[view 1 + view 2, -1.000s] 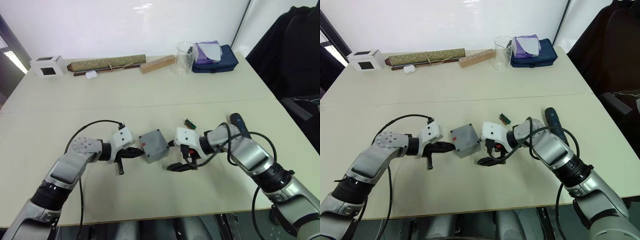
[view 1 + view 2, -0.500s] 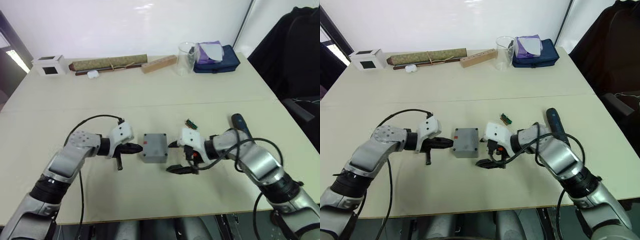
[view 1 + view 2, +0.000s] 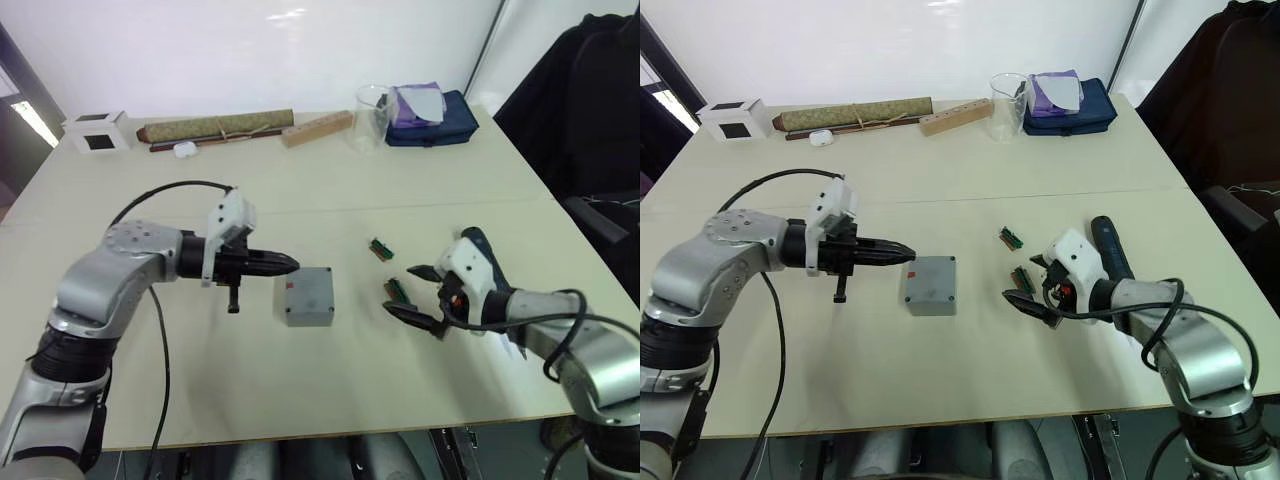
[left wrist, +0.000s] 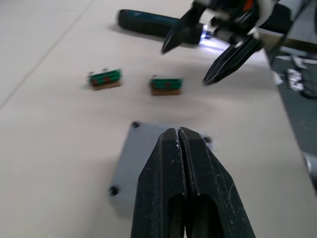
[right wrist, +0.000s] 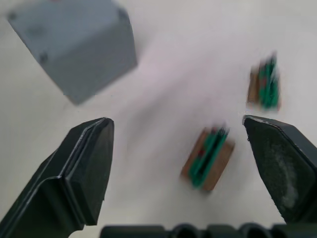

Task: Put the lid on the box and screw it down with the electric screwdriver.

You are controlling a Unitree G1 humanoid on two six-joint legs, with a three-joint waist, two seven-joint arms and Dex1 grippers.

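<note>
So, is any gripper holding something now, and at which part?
Nothing is held. The left gripper is shut on nothing, above the box. The right gripper is open over the table, beside the electric screwdriver.

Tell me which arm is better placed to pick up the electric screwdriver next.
Right. The right gripper is open, close beside the electric screwdriver; the left gripper is shut, over by the box.

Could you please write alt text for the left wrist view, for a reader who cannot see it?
The left gripper, fingers shut, points over the grey lid on the box. Beyond lie two small green parts on the table, then the open right gripper before the electric screwdriver.
</note>
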